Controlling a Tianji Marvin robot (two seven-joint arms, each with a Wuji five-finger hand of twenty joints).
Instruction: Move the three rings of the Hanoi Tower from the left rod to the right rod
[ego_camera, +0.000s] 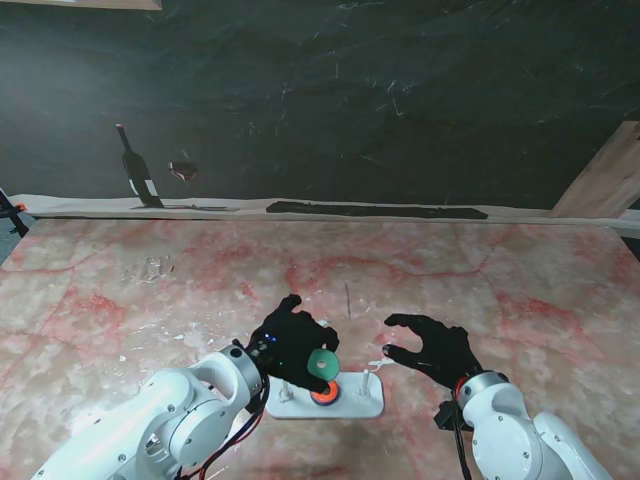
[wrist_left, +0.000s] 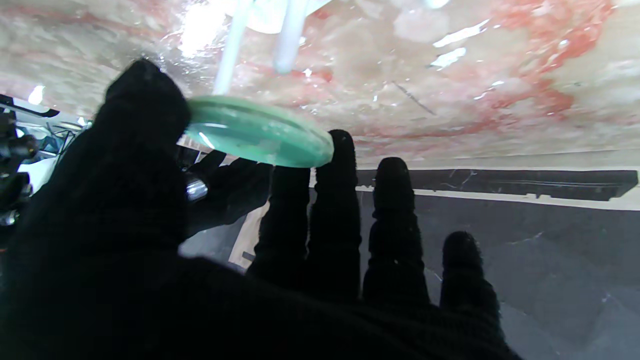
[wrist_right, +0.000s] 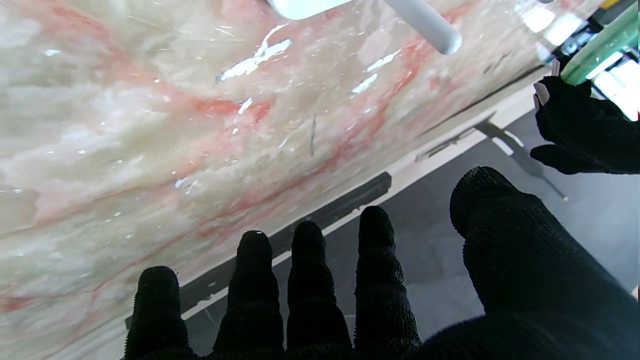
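Left robot hand (ego_camera: 292, 347) pinching green ring (ego_camera: 323, 363) (tilted, flat face slanting) over orange ring (ego_camera: 325, 393); right robot hand (ego_camera: 432, 348) spread wide, holding nothing.

The left hand (ego_camera: 292, 345) has its fingers (wrist_left: 340, 165) pinched closed, while the right hand (ego_camera: 432, 347) hovers with fingers spread.

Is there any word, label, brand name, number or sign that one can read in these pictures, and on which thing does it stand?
None can be read in any view.
The bottle at the far edge of the table may carry a label, but it is too small to read.
The green ring in the left hand, the orange ring and the white base show no marking.
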